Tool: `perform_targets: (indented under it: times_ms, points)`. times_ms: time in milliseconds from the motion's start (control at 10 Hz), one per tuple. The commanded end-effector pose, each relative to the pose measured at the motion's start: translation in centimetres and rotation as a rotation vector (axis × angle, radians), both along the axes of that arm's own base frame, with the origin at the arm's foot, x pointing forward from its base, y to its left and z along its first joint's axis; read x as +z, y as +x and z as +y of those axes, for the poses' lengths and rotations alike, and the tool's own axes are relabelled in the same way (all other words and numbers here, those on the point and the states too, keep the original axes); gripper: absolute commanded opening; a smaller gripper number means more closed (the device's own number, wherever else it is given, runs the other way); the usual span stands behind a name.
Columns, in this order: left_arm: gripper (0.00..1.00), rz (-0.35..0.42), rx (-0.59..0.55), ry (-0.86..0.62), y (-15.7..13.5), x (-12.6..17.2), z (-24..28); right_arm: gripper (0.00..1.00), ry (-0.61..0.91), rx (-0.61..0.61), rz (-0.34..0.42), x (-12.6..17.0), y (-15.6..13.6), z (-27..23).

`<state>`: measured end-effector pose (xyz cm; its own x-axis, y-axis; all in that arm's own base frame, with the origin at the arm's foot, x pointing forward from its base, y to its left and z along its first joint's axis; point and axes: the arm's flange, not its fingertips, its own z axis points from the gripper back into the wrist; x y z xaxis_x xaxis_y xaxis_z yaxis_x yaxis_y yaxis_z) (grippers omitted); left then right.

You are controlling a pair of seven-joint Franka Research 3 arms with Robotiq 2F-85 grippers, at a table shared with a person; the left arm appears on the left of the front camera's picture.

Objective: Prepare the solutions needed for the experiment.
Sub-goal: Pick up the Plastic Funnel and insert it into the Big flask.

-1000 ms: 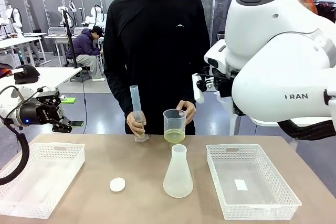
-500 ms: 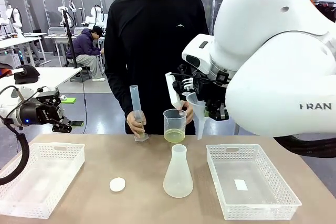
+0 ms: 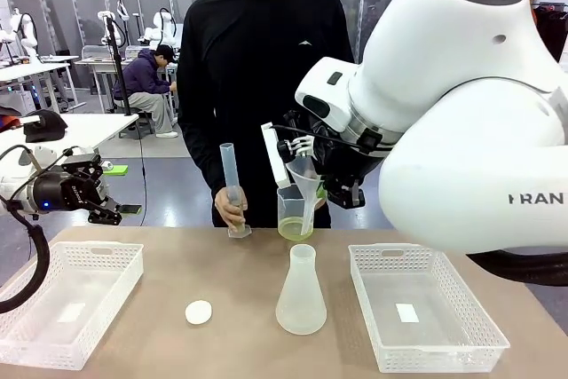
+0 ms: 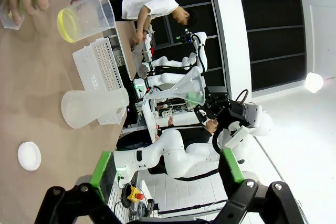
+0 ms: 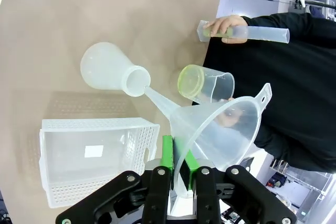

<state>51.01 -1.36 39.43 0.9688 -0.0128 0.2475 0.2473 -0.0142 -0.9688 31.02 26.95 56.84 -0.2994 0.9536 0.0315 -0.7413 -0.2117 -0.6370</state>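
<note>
Right wrist view: right gripper (image 5: 177, 161) clamped on funnel (image 5: 220, 129), spout tip by flask (image 5: 107, 69) mouth, so centre it, keep it plumb, lower slowly; solution (image 5: 190, 81) sits in beaker (image 5: 215, 88) at flask's 3 o'clock; left gripper (image 4: 167, 170) wide, empty.

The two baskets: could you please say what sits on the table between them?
In the front view, a flask and a white disc sit there.
</note>
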Motion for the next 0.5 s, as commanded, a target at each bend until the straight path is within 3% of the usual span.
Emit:
perform_targets:
  times_ms: [0, 400]
  points:
    - [1.00, -0.003, -0.007, -0.009, -0.11, 0.14, -0.01, 0.06, 0.004, -0.006, -0.002, 0.27, -0.01, -0.13]
    - [1.00, -0.003, -0.007, -0.009, -0.11, 0.14, -0.01, 0.06, 0.008, -0.002, -0.006, -0.25, 0.08, 0.01]
